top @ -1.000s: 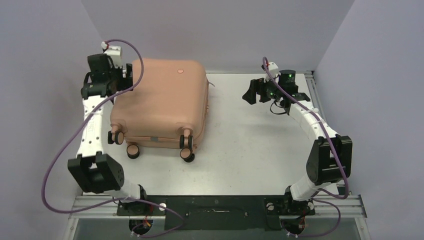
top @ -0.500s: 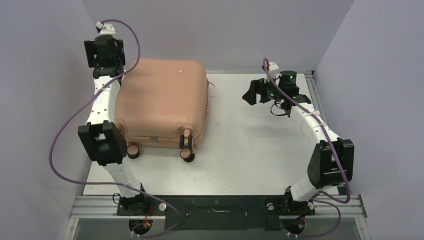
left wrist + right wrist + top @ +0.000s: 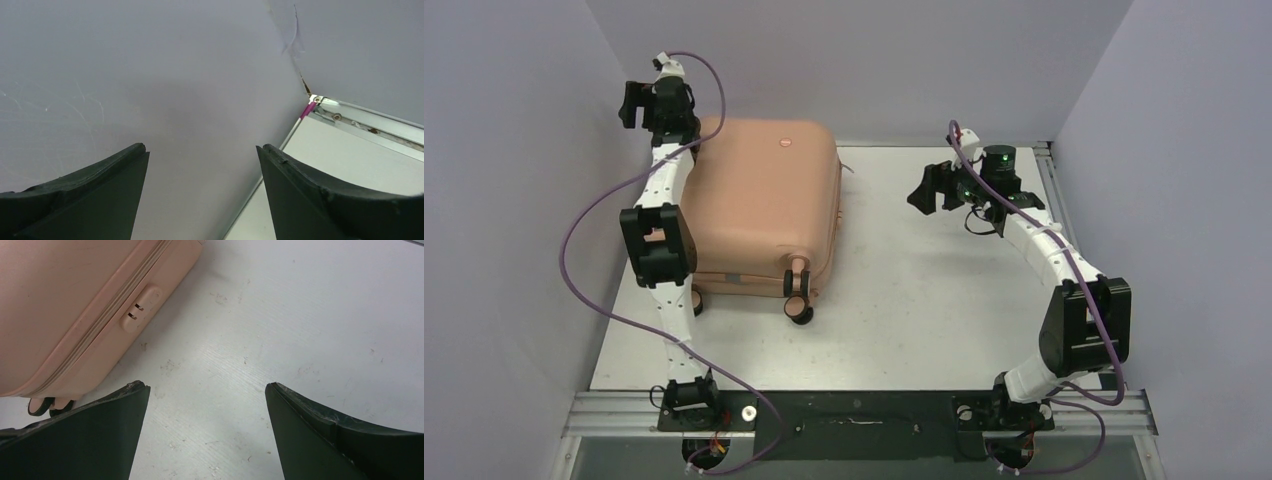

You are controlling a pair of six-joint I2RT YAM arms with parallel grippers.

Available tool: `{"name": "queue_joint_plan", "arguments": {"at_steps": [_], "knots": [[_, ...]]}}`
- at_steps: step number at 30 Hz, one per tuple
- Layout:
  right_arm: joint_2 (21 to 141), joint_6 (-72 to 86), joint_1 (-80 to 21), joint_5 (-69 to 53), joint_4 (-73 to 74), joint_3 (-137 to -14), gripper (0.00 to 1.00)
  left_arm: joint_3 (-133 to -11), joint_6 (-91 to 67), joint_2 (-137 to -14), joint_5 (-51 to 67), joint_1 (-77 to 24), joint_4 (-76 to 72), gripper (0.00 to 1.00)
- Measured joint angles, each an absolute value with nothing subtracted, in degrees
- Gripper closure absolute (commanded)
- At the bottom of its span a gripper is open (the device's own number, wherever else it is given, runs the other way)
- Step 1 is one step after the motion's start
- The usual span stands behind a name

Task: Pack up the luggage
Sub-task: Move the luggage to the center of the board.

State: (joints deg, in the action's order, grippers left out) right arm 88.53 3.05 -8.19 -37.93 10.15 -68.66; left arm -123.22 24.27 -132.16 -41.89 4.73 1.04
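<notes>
Salmon-pink luggage (image 3: 754, 205) lies shut (packing looks finished); left gripper (image 3: 202, 150) and right gripper (image 3: 207, 387) gape empty, probably due home next.

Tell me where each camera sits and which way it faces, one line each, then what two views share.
Top external: above and behind the bases, looking down on the table, the closed luggage, the left arm and the right arm.
Left wrist: held high at the far left, facing the wall and a table corner; left fingers apart, empty.
Right wrist: above the table, facing down at the luggage's zipper side; right fingers apart, empty.
Shared: top external and right wrist both show the luggage.
</notes>
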Motion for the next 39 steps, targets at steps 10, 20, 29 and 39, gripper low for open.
{"name": "queue_joint_plan", "arguments": {"at_steps": [10, 20, 29, 39], "knots": [[88.60, 2.20, -7.86, -38.65, 9.93, -68.49, 0.10, -124.03, 29.87, -135.04, -41.12, 3.95, -4.56, 0.28], [88.75, -4.62, -4.14, -37.74, 12.56, -72.27, 0.10, -124.20, 29.23, -135.04, -27.57, 1.48, -1.13, 0.28], [87.29, -9.10, -1.30, -36.56, 14.24, -71.88, 0.10, -134.34, 28.16, -140.00, -18.06, -8.91, 6.96, 0.33], [83.59, -27.57, -1.28, -43.92, 25.41, -69.56, 0.10, -132.35, 23.70, -141.05, -4.89, -16.62, 15.16, 0.27]]}}
